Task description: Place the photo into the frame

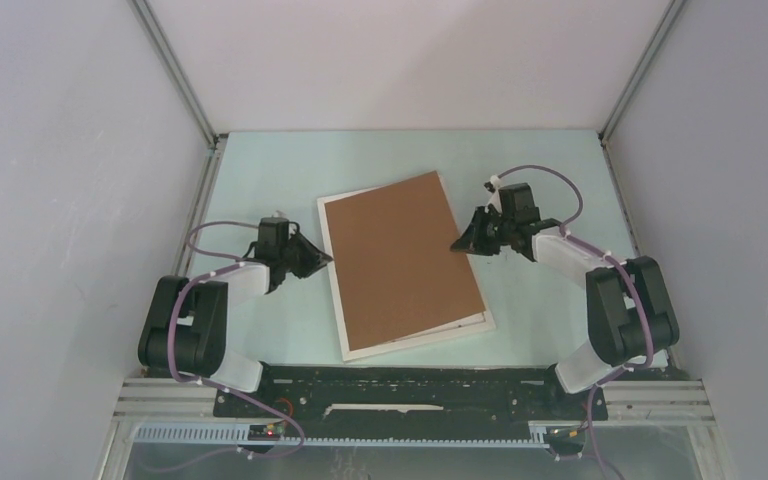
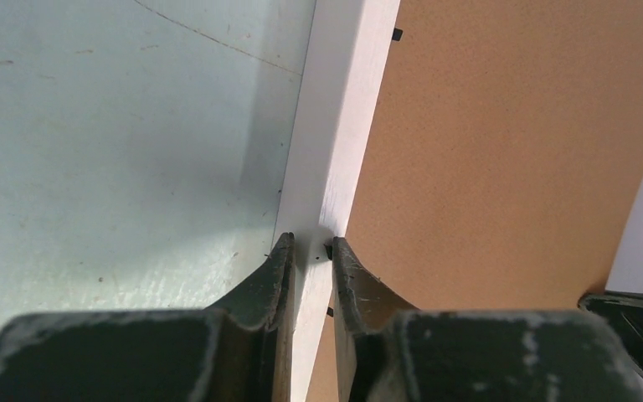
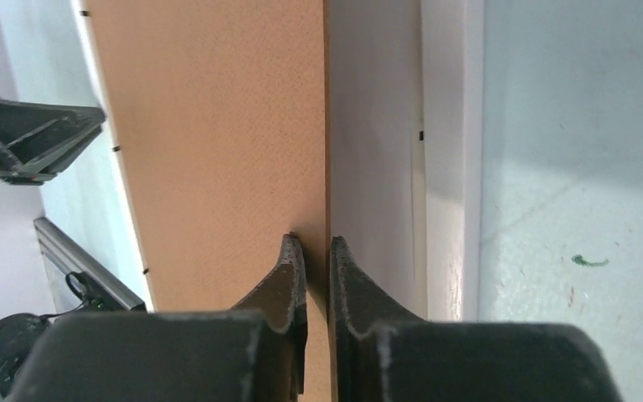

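The white frame (image 1: 415, 342) lies flat on the table with the brown backing board (image 1: 400, 258) on top of it, slightly askew. My left gripper (image 1: 322, 258) is shut on the frame's left rim (image 2: 339, 126), one finger on each side of the white strip in the left wrist view (image 2: 311, 245). My right gripper (image 1: 460, 243) pinches the right edge of the backing board (image 3: 218, 126), its fingers nearly together around the thin edge (image 3: 316, 243). A pale strip of the frame (image 3: 448, 126) shows beside the board. The photo is hidden.
The pale green table (image 1: 540, 180) is walled by grey panels on three sides. A black rail (image 1: 400, 385) with cables runs along the near edge between the arm bases. The opposite gripper shows at the edge of each wrist view.
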